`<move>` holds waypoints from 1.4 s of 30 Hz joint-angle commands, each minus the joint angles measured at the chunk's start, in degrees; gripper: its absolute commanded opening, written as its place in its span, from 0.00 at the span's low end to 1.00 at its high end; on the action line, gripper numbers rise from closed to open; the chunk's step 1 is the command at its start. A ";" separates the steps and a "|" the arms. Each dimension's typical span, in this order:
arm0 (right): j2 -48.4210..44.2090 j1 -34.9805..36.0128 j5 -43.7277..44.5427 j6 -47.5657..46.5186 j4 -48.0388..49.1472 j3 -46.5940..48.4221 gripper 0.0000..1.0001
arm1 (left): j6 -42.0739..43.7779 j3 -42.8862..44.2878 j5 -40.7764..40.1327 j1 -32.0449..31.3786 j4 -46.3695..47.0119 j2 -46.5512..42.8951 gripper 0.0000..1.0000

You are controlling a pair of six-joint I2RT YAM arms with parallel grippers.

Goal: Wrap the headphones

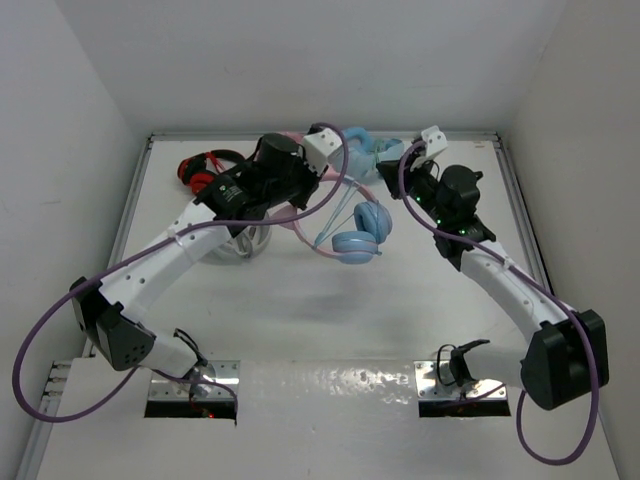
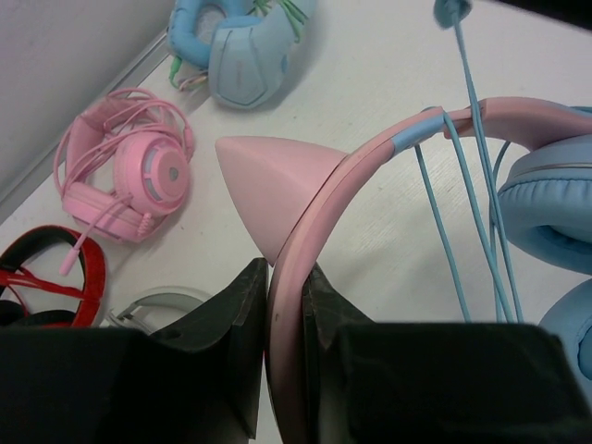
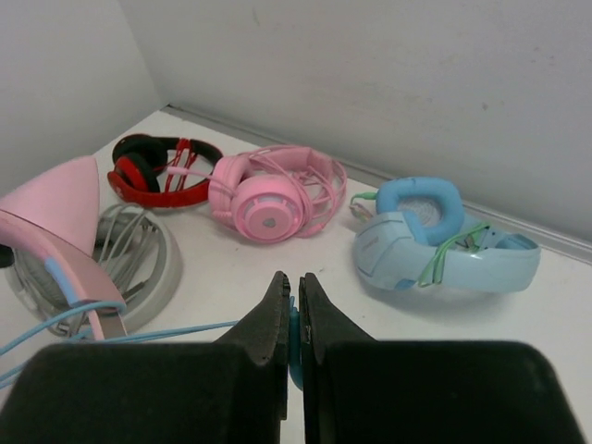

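Observation:
The headphones have a thin pink cat-ear headband (image 2: 370,153), light blue earcups (image 1: 360,232) and a thin teal cable (image 2: 476,185). My left gripper (image 2: 285,277) is shut on the headband just below a cat ear (image 2: 273,171) and holds it off the table; in the top view it (image 1: 300,198) is at the back middle. Several cable strands hang over the headband beside an earcup (image 2: 555,203). My right gripper (image 3: 294,282) is shut on the teal cable (image 3: 166,331), which runs left toward the headband (image 3: 55,250). In the top view the right gripper (image 1: 415,185) is right of the earcups.
An all-pink pair (image 3: 273,194), an all-light-blue pair (image 3: 435,245) and a red-and-black pair (image 3: 157,171) lie along the back wall. A white-grey headset (image 1: 245,240) lies under the left arm. White walls close in the table at the back and sides.

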 commanded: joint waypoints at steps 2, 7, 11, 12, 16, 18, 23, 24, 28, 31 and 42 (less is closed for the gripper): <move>2.90 -1.48 1.58 -1.62 0.34 1.34 0.00 | -4.76 6.70 7.52 -0.45 -0.30 -4.65 0.00; -0.86 -1.47 -8.72 2.41 7.44 -8.13 0.14 | -8.55 11.80 9.02 0.52 -1.26 -3.95 0.00; -6.66 -1.47 -10.74 4.36 11.24 -14.30 0.43 | -8.56 12.34 4.46 0.70 -0.39 -3.42 0.00; -7.80 -1.39 -10.74 4.36 10.45 -15.09 0.51 | -7.94 11.55 2.28 0.61 0.05 -3.25 0.00; -13.34 -1.39 -3.76 0.95 -0.86 -12.73 0.65 | -2.33 7.52 -2.57 0.52 2.68 -3.07 0.00; -14.23 -1.47 0.57 -0.64 -10.26 -9.92 0.69 | -1.00 5.58 -6.16 0.52 3.48 -2.81 0.00; -13.18 -1.56 13.39 -1.45 -32.12 -1.85 0.80 | -0.64 -0.23 -11.19 0.61 7.52 -2.98 0.00; -12.83 -1.48 14.73 -0.40 -34.53 -1.04 0.86 | -1.51 -0.58 -12.76 0.52 8.83 -2.98 0.00; -13.26 -1.39 21.41 1.81 -40.00 1.16 0.98 | -2.22 -1.99 -15.50 0.52 11.39 -2.28 0.00; -14.14 -1.39 16.88 -0.47 -40.35 3.70 0.48 | -1.96 -2.87 -15.50 0.52 11.57 -1.05 0.00; -13.36 7.75 1.48 -2.67 -33.15 8.63 0.99 | -2.84 -6.38 -15.06 0.52 13.24 1.41 0.00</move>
